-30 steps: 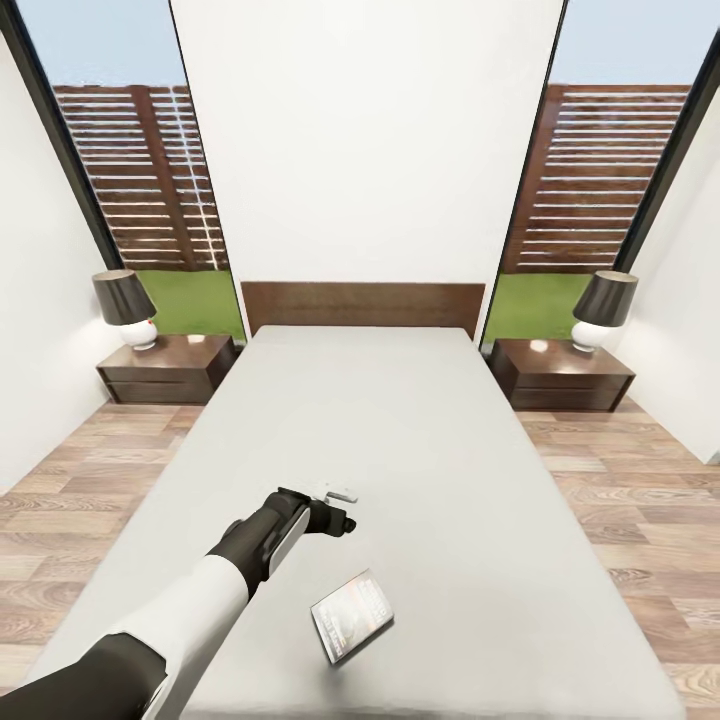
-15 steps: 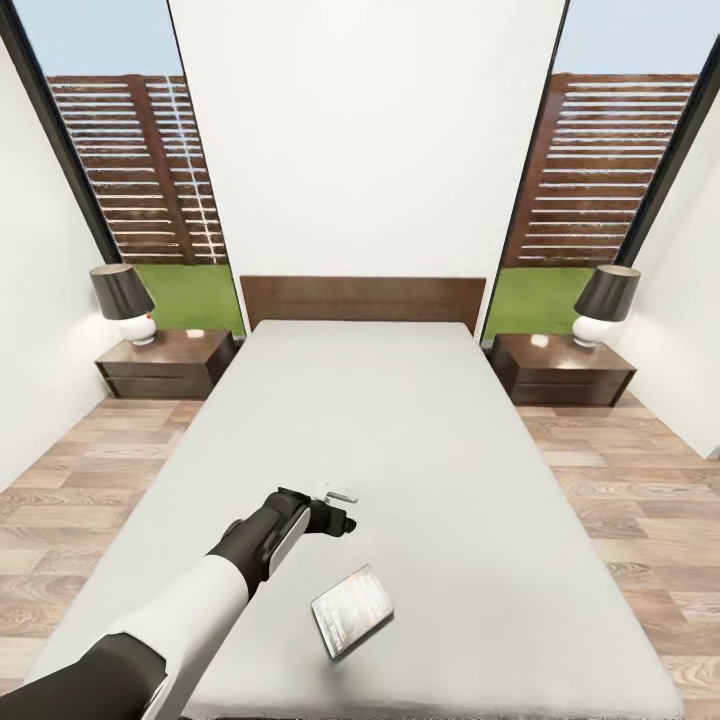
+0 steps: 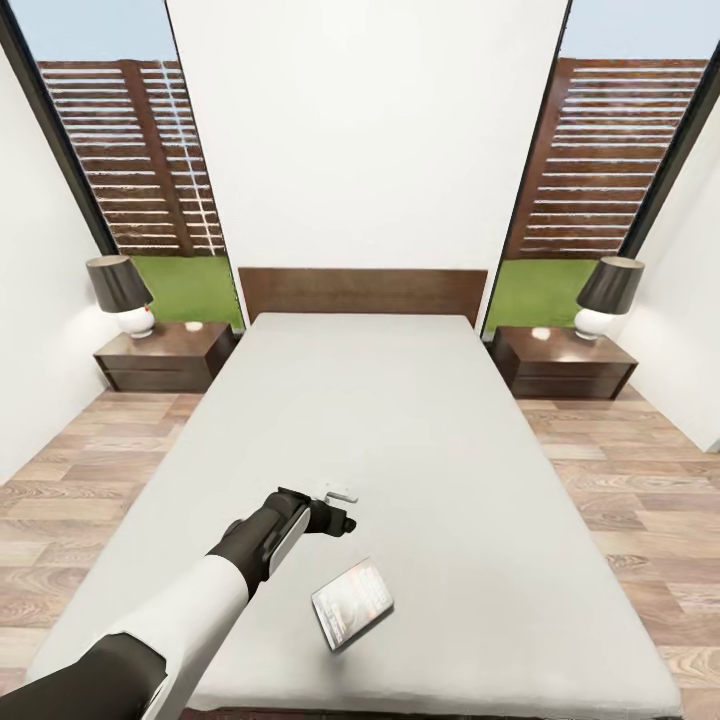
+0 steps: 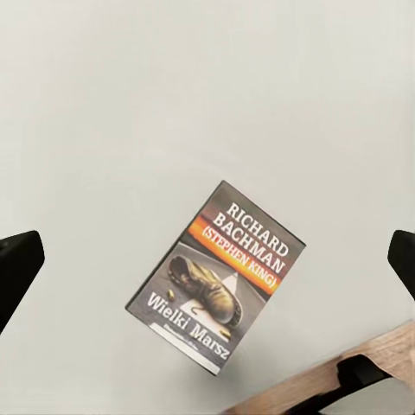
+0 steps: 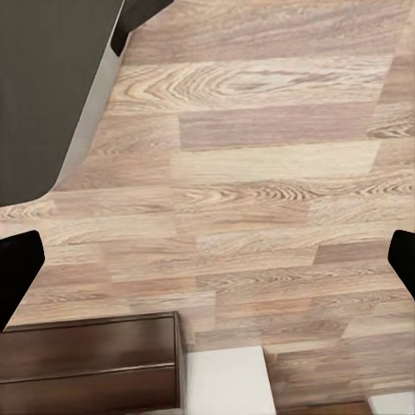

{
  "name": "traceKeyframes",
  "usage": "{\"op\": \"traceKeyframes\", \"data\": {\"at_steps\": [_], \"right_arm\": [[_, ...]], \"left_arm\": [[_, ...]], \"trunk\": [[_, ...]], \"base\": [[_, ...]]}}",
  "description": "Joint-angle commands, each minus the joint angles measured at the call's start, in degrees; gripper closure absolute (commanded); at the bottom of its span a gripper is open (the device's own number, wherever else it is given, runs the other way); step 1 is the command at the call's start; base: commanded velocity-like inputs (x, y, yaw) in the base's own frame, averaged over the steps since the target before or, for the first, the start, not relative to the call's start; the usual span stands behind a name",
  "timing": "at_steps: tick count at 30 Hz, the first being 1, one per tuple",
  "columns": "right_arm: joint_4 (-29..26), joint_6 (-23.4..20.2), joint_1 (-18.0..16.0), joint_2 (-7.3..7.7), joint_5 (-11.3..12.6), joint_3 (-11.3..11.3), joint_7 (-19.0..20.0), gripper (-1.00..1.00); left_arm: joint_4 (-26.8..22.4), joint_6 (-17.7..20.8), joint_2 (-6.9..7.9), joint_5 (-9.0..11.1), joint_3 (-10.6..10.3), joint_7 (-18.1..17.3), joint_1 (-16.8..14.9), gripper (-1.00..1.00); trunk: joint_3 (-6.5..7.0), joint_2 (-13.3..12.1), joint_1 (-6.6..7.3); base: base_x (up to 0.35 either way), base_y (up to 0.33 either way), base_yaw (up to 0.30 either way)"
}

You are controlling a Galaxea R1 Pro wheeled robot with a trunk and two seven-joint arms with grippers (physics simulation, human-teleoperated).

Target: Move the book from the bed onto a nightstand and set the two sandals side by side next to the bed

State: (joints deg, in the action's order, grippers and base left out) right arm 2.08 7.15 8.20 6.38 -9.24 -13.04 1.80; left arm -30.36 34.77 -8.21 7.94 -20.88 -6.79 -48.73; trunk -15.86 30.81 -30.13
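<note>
One thing to move first: the book [image 3: 351, 605] lies flat on the bed [image 3: 400, 420], near the foot end, well apart from the headboard.
Done: nothing that shows; the book is not yet on a nightstand, and no sandals can be seen beside the bed.
Left: lift the book, carry it to the left nightstand [image 3: 165, 357] or the right nightstand [image 3: 562, 362] flanking the bed's head, then see to both sandals.
Left pincer [image 3: 342, 508]: hovers over the bed just headward of the book; its fingers stand spread wide at the wrist picture's edges, holding and touching nothing, the book [image 4: 218, 277] between them.
Right pincer: fingers spread wide, holding nothing, above the plank floor [image 5: 259, 173].
Judgement: grasp not yet begun.
</note>
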Motion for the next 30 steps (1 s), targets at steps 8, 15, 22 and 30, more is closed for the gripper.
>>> {"op": "traceKeyframes", "data": {"at_steps": [8,15,22,30], "right_arm": [[0.1,0.3,0.0,0.03,-0.5,-0.5,0.1,-1.00],[0.1,0.3,0.0,0.03,-0.5,-0.5,0.1,-1.00],[0.1,0.3,0.0,0.03,-0.5,-0.5,0.1,-1.00],[0.1,0.3,0.0,0.03,-0.5,-0.5,0.1,-1.00]], "left_arm": [[-0.1,0.3,0.04,0.6,-0.3,0.1,0.0,-1.00],[-0.1,0.3,0.04,0.6,-0.3,0.1,0.0,-1.00],[-0.1,0.3,0.04,0.6,-0.3,0.1,0.0,-1.00],[-0.1,0.3,0.04,0.6,-0.3,0.1,0.0,-1.00]], "trunk": [[-0.83,0.1,-0.02],[-1.49,0.1,-0.02],[-2.15,0.1,-0.02],[-2.90,0.1,-0.02]], "base": [[0.000,0.000,0.000],[0.000,0.000,0.000],[0.000,0.000,0.000],[0.000,0.000,0.000]]}}
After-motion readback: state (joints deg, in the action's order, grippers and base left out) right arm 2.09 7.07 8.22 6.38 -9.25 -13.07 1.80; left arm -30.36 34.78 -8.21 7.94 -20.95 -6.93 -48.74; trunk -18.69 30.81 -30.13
